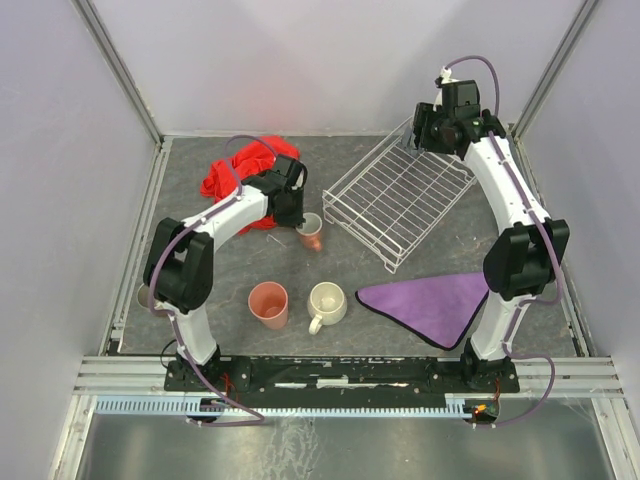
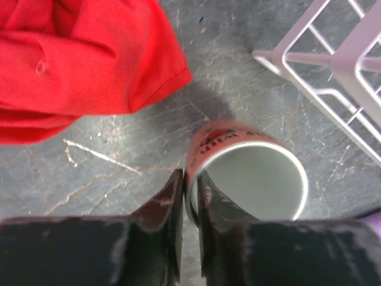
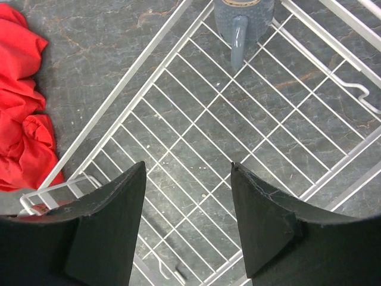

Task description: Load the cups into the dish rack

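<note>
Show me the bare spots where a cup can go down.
The dish rack floor is bare except for the grey-blue mug at one end. Bare table lies between rack and purple cloth. Crowded: the left gripper on the orange-and-white mug, between red cloth and rack corner.

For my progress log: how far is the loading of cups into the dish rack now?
Done: one grey-blue mug sits inside the dish rack, near the open right gripper. In hand: the left gripper pinches the rim of the orange-and-white mug, outside the rack. Left: at least the salmon tumbler and cream mug on the table.
</note>
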You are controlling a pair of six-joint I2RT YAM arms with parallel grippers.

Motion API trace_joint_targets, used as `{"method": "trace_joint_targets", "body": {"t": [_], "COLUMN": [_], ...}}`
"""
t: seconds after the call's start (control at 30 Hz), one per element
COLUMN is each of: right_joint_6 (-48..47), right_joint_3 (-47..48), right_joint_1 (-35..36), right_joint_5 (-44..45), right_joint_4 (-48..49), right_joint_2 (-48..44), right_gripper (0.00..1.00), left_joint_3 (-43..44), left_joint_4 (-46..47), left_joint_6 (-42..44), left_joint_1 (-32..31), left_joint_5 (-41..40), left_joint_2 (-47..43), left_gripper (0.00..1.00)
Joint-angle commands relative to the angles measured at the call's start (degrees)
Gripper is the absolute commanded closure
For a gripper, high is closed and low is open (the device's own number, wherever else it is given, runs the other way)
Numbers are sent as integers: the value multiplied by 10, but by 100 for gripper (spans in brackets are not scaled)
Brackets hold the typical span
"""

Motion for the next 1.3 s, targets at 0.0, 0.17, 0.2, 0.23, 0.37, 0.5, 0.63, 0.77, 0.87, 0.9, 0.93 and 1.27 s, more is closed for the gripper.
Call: {"method": "trace_joint_targets", "body": {"t": [0.0,0.17,0.2,0.23,0.37,0.5,0.63,0.77,0.87,0.9,0.93,1.27], "right_joint_6": [20,24,29,39,100,181,352,572,712,758,795,899], "right_joint_3": [11,0,-2,-3,-3,-7,-75,-158,-218,-234,-246,-292], "right_joint_1": [10,39,42,45,46,46,50,75,102,109,114,136], "right_joint_5": [-27,-56,-76,-105,-221,-302,-420,-492,-506,-502,-498,-478], "right_joint_4": [7,-8,-12,-14,-28,-20,115,333,503,561,604,730], "right_joint_2": [-42,-61,-63,-65,-69,-81,-103,-110,-106,-103,-100,-87], "right_gripper": [34,33,33,33,31,29,29,30,29,29,29,28], "left_joint_3": [14,10,10,7,-22,-52,-92,-139,-157,-167,-176,-202], "left_joint_4": [-13,-7,-5,0,42,108,236,412,543,586,627,710], "left_joint_6": [23,35,38,39,12,-32,-119,-245,-341,-376,-409,-485], "left_joint_1": [-2,3,9,16,72,128,148,160,160,160,161,159], "left_joint_5": [-22,-35,-29,-15,65,138,207,276,316,323,328,323], "left_joint_2": [3,-30,-40,-50,-118,-196,-245,-246,-223,-217,-214,-220], "left_gripper": [92,97,97,97,97,97,97,97,97,97,97,97]}}
